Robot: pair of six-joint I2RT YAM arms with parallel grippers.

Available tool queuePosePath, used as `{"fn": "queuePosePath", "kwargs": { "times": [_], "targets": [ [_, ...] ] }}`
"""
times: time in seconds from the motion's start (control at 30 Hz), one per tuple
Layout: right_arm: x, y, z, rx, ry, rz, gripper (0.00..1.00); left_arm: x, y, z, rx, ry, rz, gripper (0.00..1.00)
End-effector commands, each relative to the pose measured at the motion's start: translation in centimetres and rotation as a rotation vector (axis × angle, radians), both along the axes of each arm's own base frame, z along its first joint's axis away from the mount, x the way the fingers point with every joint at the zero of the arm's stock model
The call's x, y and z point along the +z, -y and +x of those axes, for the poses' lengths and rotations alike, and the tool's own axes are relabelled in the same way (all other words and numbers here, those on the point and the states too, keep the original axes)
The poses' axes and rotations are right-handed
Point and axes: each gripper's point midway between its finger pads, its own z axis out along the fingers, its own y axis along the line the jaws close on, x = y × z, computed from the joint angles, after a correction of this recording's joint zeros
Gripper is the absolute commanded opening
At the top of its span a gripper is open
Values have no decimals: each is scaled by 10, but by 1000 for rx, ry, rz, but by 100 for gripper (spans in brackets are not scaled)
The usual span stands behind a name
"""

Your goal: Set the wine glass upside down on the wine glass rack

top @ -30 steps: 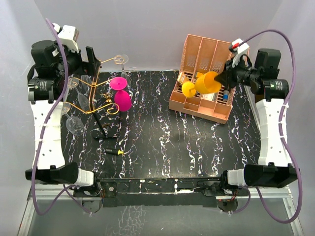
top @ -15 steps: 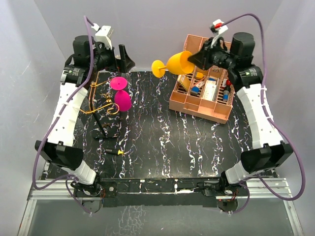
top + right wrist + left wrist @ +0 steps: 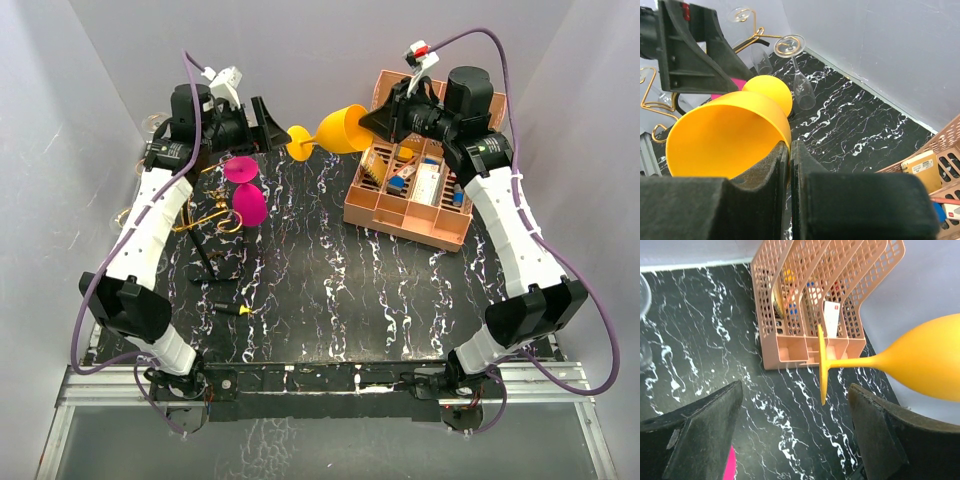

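My right gripper [image 3: 385,120] is shut on the rim of a yellow wine glass [image 3: 338,128] and holds it sideways in the air, foot [image 3: 298,143] pointing left. In the right wrist view the fingers [image 3: 790,165] pinch the bowl wall [image 3: 725,135]. My left gripper [image 3: 270,125] is open, just left of the foot. In the left wrist view the foot [image 3: 822,365] hangs edge-on just beyond the gap between the spread fingers [image 3: 700,430]. The gold wire rack [image 3: 205,215] stands at the left with a magenta glass [image 3: 247,200] hanging bowl-down on it.
A salmon-pink file organiser [image 3: 415,180] with small items stands at the back right. Clear glasses hang on the rack [image 3: 800,87]. A small black and yellow object [image 3: 232,310] lies on the marble table in front of the rack's black base [image 3: 215,262].
My right arm has swung the yellow glass up from the organiser and leftward, turning it sideways. My left gripper has moved right from the rack's far left side to meet the foot.
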Motion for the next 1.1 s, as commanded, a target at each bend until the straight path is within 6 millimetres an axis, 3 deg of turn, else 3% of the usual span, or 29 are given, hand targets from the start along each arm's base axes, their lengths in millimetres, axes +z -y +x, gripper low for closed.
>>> {"fn": "queuePosePath", "kwargs": {
  "times": [0.0, 0.17, 0.53, 0.8, 1.07],
  "targets": [
    [39, -2, -6, 0, 114, 46, 8, 21, 10, -22, -44, 2, -84, 82],
    [38, 0, -9, -4, 119, 40, 8, 19, 13, -28, -67, -9, -104, 74],
    [40, 0, -15, 7, 129, 36, 8, 15, 22, -31, -111, -40, -148, 42],
    [35, -4, -16, 28, 120, 36, 8, 12, 26, -32, -128, -61, -176, 40],
    [31, -7, -17, 45, 111, 34, 8, 11, 30, -33, -149, -71, -193, 25]
  ]
}}
